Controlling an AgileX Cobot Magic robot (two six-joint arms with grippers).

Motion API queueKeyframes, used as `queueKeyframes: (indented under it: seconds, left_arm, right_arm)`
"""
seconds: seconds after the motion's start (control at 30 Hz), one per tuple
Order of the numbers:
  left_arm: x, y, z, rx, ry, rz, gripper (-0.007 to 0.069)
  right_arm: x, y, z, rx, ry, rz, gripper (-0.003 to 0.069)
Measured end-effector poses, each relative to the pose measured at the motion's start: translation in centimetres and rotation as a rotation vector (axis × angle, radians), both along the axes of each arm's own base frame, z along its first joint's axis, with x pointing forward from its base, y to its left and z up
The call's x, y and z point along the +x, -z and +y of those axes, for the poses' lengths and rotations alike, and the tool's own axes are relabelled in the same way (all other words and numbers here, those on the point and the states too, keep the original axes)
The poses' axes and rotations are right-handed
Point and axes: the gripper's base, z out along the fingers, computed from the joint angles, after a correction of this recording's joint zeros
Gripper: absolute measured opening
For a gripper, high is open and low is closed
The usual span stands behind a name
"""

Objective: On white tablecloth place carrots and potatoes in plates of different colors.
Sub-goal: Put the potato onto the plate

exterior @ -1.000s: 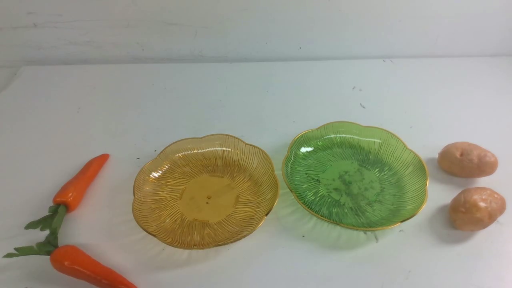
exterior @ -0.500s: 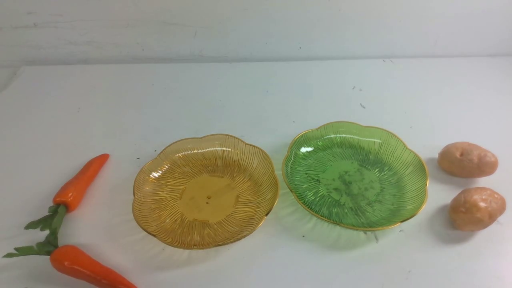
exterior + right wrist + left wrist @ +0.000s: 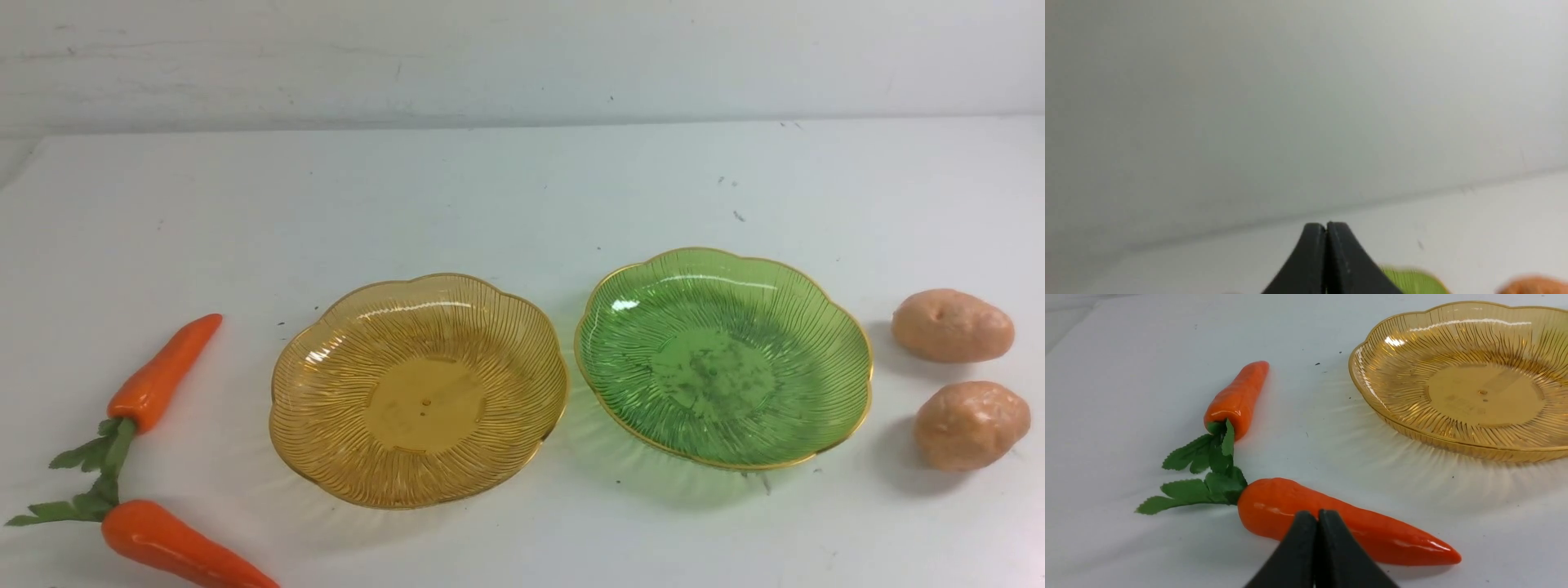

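Only the right gripper has shifted over the last second, so the job reads as not yet begun. Closest in, the left gripper has its fingers pressed tip to tip around nothing, hovering just short of the near carrot, which lies on the white tablecloth with its leaves meeting those of the far carrot. The right gripper is likewise clenched and empty. Its camera looks mostly at the wall, with only a blurred green sliver and an orange-brown smear at the frame edge. Neither arm shows in the front view. A little further out, the near potato sits on the cloth at the robot's right, just beside the green plate but apart from it. The amber plate stands to that plate's left, their rims close without clearly touching, and both plates are bare. Beyond the near potato lies the far potato, again clear of the green rim. With all four vegetables where they were, my judgement is that the first pick is still ahead. The right fingers must part before they can take the near potato, the likeliest opening move, with the green plate nearby to receive it.
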Motion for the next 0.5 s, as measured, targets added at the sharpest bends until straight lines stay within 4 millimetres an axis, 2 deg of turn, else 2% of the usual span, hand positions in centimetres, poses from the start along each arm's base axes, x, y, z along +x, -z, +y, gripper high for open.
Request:
queueKeyframes:
  seconds: [0.07,0.1,0.17,0.3,0.37,0.5]
  left_arm:
    - [0.0,0.0,0.0,0.0,0.0,0.0,-0.0013]
    - [0.0,0.0,0.0,0.0,0.0,0.001,-0.0013]
    - [0.0,0.0,0.0,0.0,0.0,0.001,-0.0013]
    - [0.0,0.0,0.0,0.0,0.0,0.001,-0.0013]
    - [0.0,0.0,0.0,0.0,0.0,0.001,-0.0013]
    - [0.0,0.0,0.0,0.0,0.0,0.001,-0.0013]
  right_arm:
    - [2.5,0.8,0.3,-0.057,-0.013,0.241,-0.0014]
    - [4.9,2.6,0.2,-0.074,0.001,0.455,-0.0013]
    - [8.9,6.0,-0.2,-0.071,0.06,0.768,-0.0012]
    - [15.0,9.2,-0.7,-0.058,0.15,1.02,-0.0008]
    - [17.3,9.7,-0.7,-0.024,0.177,1.09,0.0006]
    - [22.4,11.5,-0.8,-0.06,0.202,1.262,0.0087]
